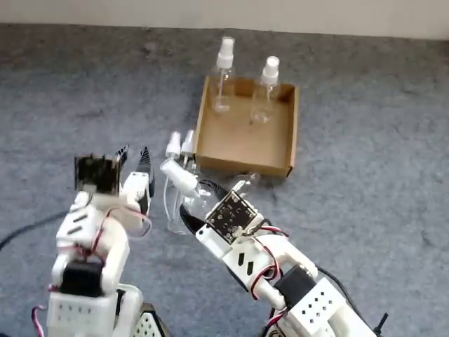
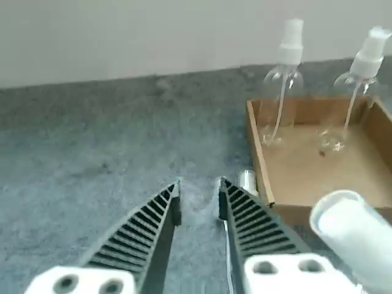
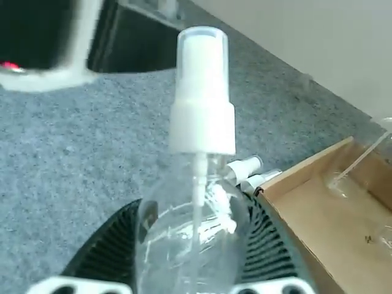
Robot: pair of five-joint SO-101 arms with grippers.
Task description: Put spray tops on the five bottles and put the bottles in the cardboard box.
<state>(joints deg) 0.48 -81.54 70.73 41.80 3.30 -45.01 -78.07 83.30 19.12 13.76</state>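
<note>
My right gripper is shut on a clear bottle that wears a white spray top; it holds the bottle tilted just above the carpet, near the front left corner of the cardboard box. Two capped bottles stand upright at the back of the box. Two more capped bottles lie side by side on the carpet left of the box. My left gripper hangs open over bare carpet, left of those lying bottles, with the held bottle's top close beside it.
Grey carpet covers the whole work area, with open floor to the right of the box and at the far left. A pale wall runs along the back. The front half of the box floor is bare.
</note>
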